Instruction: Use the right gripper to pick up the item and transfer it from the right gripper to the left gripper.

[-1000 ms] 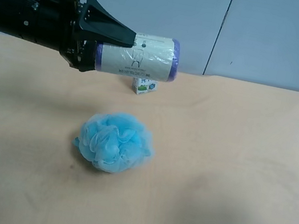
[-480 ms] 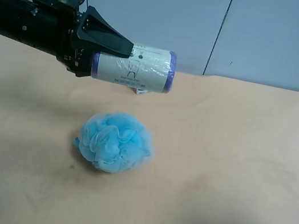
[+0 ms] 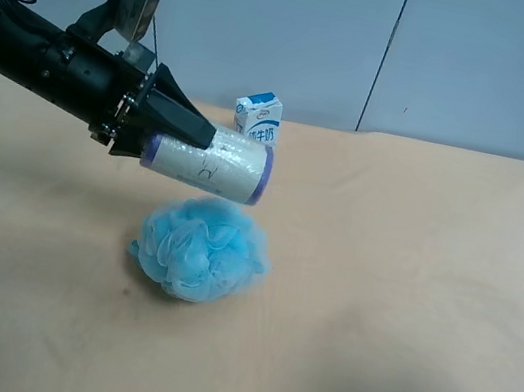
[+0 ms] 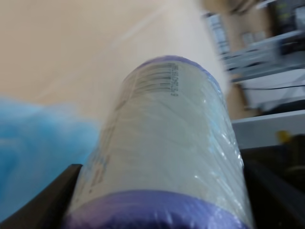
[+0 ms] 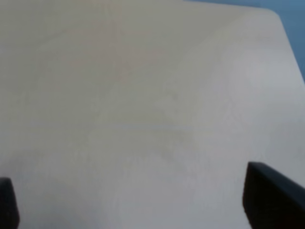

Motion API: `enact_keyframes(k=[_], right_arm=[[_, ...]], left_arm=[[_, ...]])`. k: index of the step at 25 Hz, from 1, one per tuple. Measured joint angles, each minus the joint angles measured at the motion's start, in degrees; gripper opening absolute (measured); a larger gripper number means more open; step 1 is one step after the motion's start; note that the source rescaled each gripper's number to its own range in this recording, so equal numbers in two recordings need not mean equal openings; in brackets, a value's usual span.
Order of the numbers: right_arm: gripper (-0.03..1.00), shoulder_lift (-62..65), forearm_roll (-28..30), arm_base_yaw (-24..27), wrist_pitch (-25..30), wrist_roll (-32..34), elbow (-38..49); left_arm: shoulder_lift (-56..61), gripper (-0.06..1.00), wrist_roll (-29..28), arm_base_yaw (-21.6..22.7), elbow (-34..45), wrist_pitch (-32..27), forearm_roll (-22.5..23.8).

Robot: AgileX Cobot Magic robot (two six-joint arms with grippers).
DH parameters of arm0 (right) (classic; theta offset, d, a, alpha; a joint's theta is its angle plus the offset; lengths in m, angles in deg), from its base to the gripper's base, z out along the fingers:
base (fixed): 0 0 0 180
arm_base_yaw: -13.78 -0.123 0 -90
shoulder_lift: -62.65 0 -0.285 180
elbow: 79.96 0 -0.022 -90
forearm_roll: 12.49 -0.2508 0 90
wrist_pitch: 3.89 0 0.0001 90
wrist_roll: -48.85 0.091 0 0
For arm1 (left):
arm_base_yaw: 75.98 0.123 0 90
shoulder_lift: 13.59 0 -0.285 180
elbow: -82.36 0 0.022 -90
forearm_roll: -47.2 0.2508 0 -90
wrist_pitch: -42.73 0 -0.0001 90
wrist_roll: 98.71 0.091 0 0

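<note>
The item (image 3: pixel 209 162), a cream-white cylinder with purple ends in shiny plastic, is held in the air just above the blue bath puff (image 3: pixel 202 246). My left gripper (image 3: pixel 186 142), on the black arm with the silver-grey capsule at the exterior high view's left, is shut on its near end. The left wrist view shows the item (image 4: pixel 167 143) filling the gap between the gripper's (image 4: pixel 162 205) two black fingers. My right gripper (image 5: pixel 138 200) is open and empty over bare table; it is out of the exterior high view.
A small blue-and-white milk carton (image 3: pixel 260 116) stands at the back of the beige table (image 3: pixel 409 283), behind the item. The puff shows blurred in the left wrist view (image 4: pixel 28 148). A blue wall stands behind the table.
The left arm has lowered the item and tilted its free end down, bringing it close above the puff. The milk carton behind it now shows its upper part.
</note>
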Motion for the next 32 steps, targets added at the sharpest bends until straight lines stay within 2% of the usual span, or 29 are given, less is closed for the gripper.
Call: enact_keyframes(k=[6,11,15,18,21,28,32], right_arm=[[0.77,0.0,0.0,-0.2,0.0,0.1,0.0],[0.77,0.0,0.0,-0.2,0.0,0.1,0.0],[0.77,0.0,0.0,-0.2,0.0,0.1,0.0],[0.77,0.0,0.0,-0.2,0.0,0.1,0.0],[0.77,0.0,0.0,-0.2,0.0,0.1,0.0],[0.77,0.0,0.0,-0.2,0.0,0.1,0.0],[0.77,0.0,0.0,-0.2,0.0,0.1,0.0]], left_arm=[[0.0,0.00,-12.4,0.1,-9.9,0.9,15.0],[0.0,0.00,-24.4,0.1,-16.4,0.9,33.0],[0.0,0.00,-34.1,0.1,-17.6,0.9,47.8],[0.0,0.00,-39.8,0.1,-17.7,0.9,56.0],[0.0,0.00,-43.4,0.1,-17.7,2.1,59.8],[-4.0,0.00,-45.1,0.1,-17.7,3.4,60.2],[-6.1,0.00,-46.8,0.1,-17.7,6.2,61.5]])
